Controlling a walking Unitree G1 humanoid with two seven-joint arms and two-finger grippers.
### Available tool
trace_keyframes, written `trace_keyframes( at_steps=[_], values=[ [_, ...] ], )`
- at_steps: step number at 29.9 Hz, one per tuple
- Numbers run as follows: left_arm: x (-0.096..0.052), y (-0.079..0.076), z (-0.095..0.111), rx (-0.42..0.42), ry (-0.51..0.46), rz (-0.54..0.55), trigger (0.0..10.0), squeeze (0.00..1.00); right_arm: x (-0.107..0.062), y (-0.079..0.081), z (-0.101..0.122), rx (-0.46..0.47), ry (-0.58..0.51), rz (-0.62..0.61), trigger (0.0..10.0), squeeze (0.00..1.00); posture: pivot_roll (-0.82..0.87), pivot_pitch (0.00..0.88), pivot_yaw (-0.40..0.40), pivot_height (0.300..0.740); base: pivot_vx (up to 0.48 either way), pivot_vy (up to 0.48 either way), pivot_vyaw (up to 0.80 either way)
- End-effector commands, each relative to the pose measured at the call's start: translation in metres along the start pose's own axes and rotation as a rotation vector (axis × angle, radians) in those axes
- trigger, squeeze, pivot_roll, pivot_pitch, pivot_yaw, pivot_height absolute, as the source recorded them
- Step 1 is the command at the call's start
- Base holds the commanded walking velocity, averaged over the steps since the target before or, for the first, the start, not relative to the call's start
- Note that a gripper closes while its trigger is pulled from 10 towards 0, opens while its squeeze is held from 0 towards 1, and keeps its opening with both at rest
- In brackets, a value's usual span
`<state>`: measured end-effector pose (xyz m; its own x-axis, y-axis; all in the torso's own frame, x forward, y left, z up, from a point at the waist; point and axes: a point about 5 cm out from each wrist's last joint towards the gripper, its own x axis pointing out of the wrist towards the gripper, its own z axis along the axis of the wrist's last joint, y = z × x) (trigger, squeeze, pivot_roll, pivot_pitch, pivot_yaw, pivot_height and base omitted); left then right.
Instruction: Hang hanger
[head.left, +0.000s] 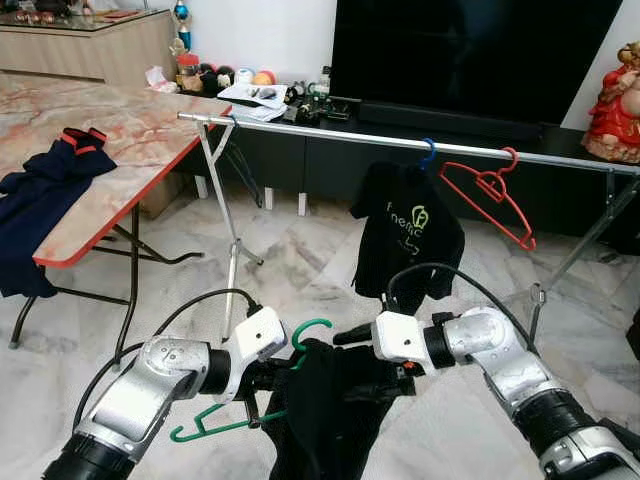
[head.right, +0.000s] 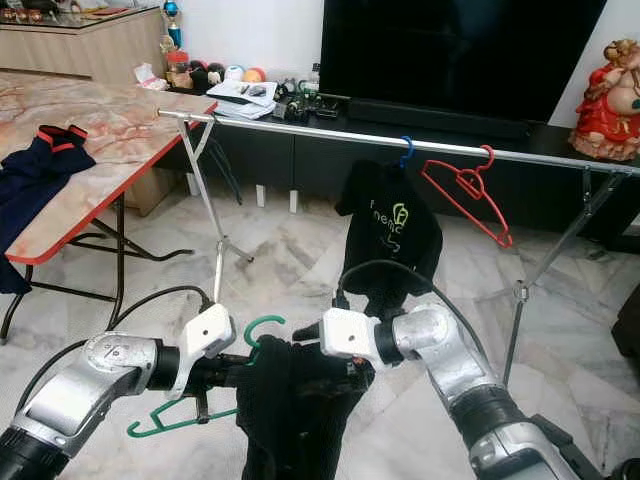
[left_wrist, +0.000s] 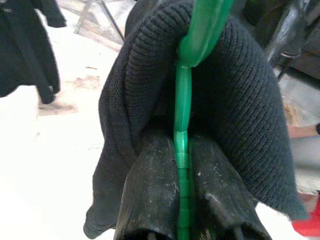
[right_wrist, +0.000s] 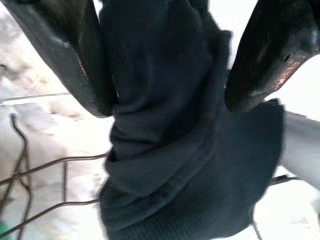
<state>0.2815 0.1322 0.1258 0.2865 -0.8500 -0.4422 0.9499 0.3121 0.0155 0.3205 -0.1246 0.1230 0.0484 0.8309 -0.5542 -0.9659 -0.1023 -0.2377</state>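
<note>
Green hanger (head.left: 300, 345) w/ black garment (head.left: 330, 410) draped on it: low in front of robot, clamped in left pincer (left_wrist: 182, 200). Right pincer (right_wrist: 170, 80): fingers apart, either side of garment. Rail (head.left: 400, 140) beyond holds black shirt (head.left: 408, 235) and red hanger (head.left: 490, 195).

**Open stretch of rail left of the hung shirt**

The long silver metal clothes rail (head.left: 330, 134) runs bare from the dark hangers near its left end to the black printed T-shirt on a blue hook (head.left: 408, 232). Just right of it hangs an empty red plastic hanger (head.left: 490, 196), tilted; beyond that the rail is bare again. The marble-patterned counter with a red edge (head.left: 120, 150) crowds the rail's left end. Pale marble floor (head.left: 300, 260) lies open beneath.
</note>
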Motion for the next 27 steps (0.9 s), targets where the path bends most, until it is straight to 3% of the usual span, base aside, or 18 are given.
trace_keyframes(
  at_steps=[1, 13, 20, 21, 22, 27],
  values=[
    [-0.002, 0.002, 0.019, 0.068, -0.039, -0.004, 10.0, 0.00, 0.001, 0.006, -0.007, 0.001, 0.038, 0.048, 10.0, 0.00, 0.11, 0.000, -0.066, 0.740, 0.000, 0.000, 0.00],
    [0.002, -0.006, 0.033, 0.149, -0.054, -0.066, 10.0, 0.00, 0.011, -0.005, -0.006, -0.002, 0.045, -0.020, 10.0, 0.00, 0.13, 0.000, -0.070, 0.740, 0.000, 0.000, 0.00],
    [0.005, -0.008, 0.037, 0.176, -0.054, -0.086, 10.0, 0.00, 0.013, -0.005, -0.003, 0.041, -0.026, 0.002, 10.0, 0.00, 0.13, 0.000, -0.071, 0.740, 0.000, 0.000, 0.00],
    [0.005, -0.009, 0.037, 0.177, -0.054, -0.087, 10.0, 0.00, 0.013, -0.005, -0.002, 0.045, -0.034, 0.004, 4.2, 0.00, 0.13, 0.000, -0.071, 0.740, 0.000, 0.000, 0.00],
    [0.005, -0.009, 0.037, 0.177, -0.054, -0.087, 10.0, 0.00, 0.013, -0.006, -0.002, 0.050, -0.042, 0.005, 0.0, 0.00, 0.13, 0.000, -0.071, 0.740, 0.000, 0.000, 0.00],
    [0.005, -0.009, 0.037, 0.180, -0.053, -0.090, 10.0, 0.00, 0.011, -0.007, 0.000, 0.075, -0.074, 0.014, 0.0, 0.00, 0.13, 0.000, -0.071, 0.740, 0.000, 0.000, 0.00]
  ],
)
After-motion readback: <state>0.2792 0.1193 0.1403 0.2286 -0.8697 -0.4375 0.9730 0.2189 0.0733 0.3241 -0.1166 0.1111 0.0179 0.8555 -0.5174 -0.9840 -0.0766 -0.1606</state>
